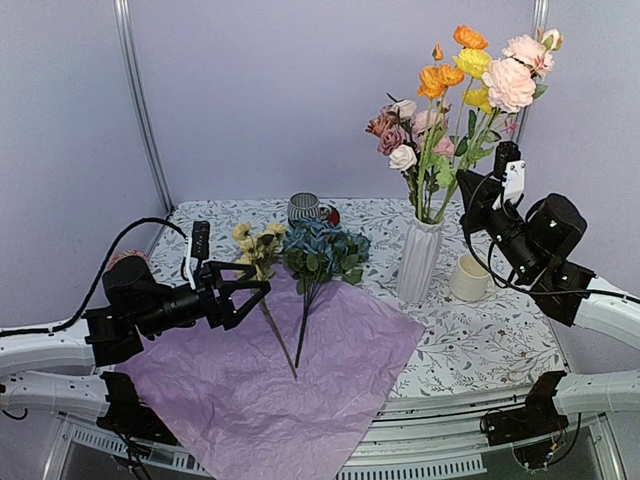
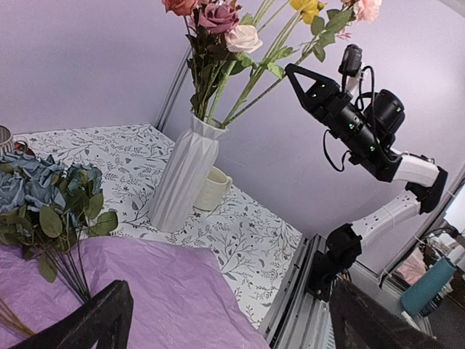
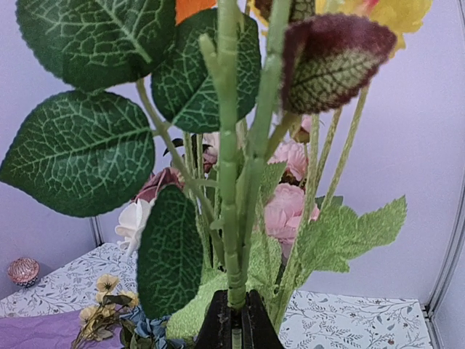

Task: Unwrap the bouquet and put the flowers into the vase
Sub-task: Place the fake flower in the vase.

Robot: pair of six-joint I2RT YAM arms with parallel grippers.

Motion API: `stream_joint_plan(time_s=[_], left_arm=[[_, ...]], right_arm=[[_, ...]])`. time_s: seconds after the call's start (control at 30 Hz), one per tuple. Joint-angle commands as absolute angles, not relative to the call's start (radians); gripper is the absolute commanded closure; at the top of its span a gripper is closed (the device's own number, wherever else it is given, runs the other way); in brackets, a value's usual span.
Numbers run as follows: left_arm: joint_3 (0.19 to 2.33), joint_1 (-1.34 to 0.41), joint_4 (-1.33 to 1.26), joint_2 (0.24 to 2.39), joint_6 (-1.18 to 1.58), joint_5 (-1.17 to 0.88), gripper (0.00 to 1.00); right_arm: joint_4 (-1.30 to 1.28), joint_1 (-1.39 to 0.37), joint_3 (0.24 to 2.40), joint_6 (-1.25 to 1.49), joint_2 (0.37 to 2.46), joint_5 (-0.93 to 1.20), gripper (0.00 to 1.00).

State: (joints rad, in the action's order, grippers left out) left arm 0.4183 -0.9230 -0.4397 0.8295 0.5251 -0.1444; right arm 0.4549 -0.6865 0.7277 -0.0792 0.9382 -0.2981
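Vase [image 1: 419,258] holds tall flowers [image 1: 470,90]; right gripper [image 3: 232,311] pinches 1 green stem [image 3: 229,182] there. Left gripper [image 1: 255,290] wide, empty, over tissue paper [image 1: 300,380], beside blue bunch [image 1: 325,250], yellow bunch [image 1: 258,243].

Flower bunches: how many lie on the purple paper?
2: a cream-yellow bunch on the left, a blue bunch just right of it, stems on the paper. None looks hidden.

text: none readable | labels: none | brands: none | numbers: none | signs: none
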Motion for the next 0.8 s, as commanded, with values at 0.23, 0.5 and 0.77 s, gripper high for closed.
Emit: stream_joint_plan(time_s=[0.23, 0.5, 0.77], left_arm=[[0.404, -0.931, -0.438, 0.82, 0.527, -0.134, 0.04], [0.41, -0.932, -0.412, 0.824, 0.533, -0.114, 0.04], [0.41, -0.932, -0.409, 0.827, 0.538, -0.109, 0.04]], right_arm=[[0.531, -0.682, 0.63, -0.004, 1.039, -0.28, 0.97], [0.515, -0.681, 0.627, 0.066, 1.123, -0.321, 0.95], [0.391, -0.666, 0.722, 0.098, 1.173, -0.324, 0.94]])
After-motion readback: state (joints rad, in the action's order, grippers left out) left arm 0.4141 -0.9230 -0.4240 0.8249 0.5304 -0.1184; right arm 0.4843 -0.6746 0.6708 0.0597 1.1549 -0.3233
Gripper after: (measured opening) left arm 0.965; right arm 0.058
